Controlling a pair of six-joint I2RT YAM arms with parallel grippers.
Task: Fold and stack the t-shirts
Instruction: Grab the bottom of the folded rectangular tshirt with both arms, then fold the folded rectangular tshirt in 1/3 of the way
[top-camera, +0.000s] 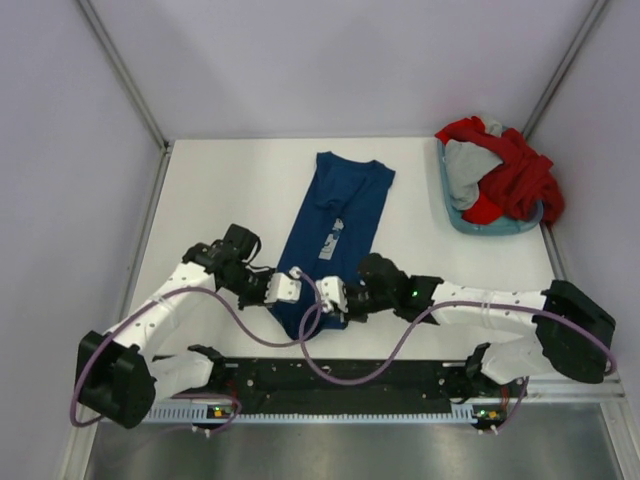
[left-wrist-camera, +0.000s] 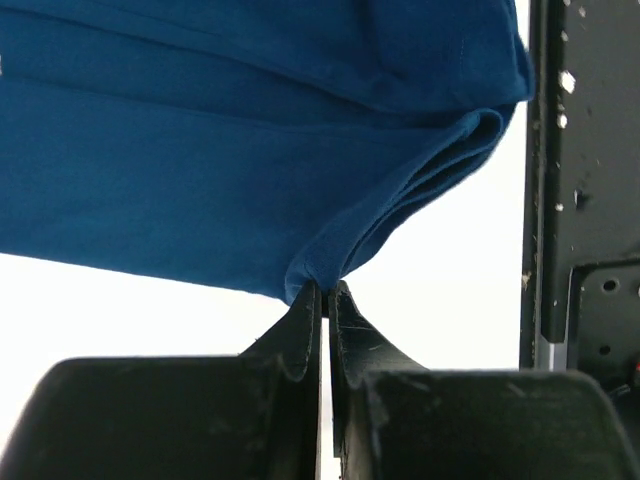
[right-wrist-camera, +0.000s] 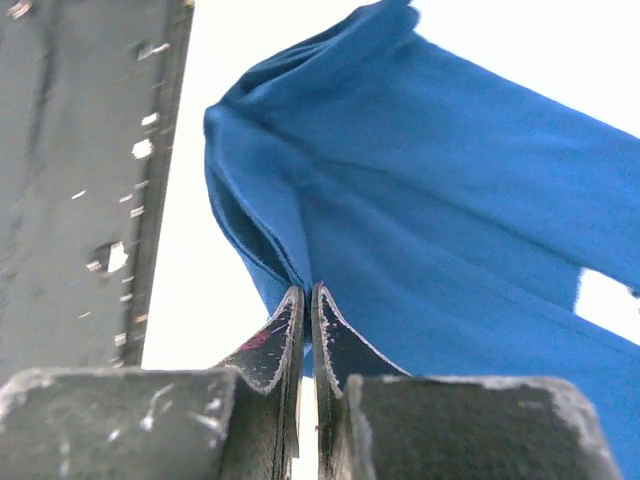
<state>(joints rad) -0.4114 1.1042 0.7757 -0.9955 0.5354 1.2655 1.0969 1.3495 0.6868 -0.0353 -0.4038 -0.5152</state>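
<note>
Top external view: the blue shirt (top-camera: 335, 215) lies long on the middle of the bench (top-camera: 220, 190). Left end effector (top-camera: 290, 287) and right end effector (top-camera: 330, 295) each pinch its near edge. White bench shows on both sides. Far right, a basket (top-camera: 460, 222) holds a red shirt (top-camera: 520, 180) and a grey shirt (top-camera: 465, 170).

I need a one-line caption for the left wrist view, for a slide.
Left gripper shut on a bunched edge of the navy t-shirt, white table behind.
</note>
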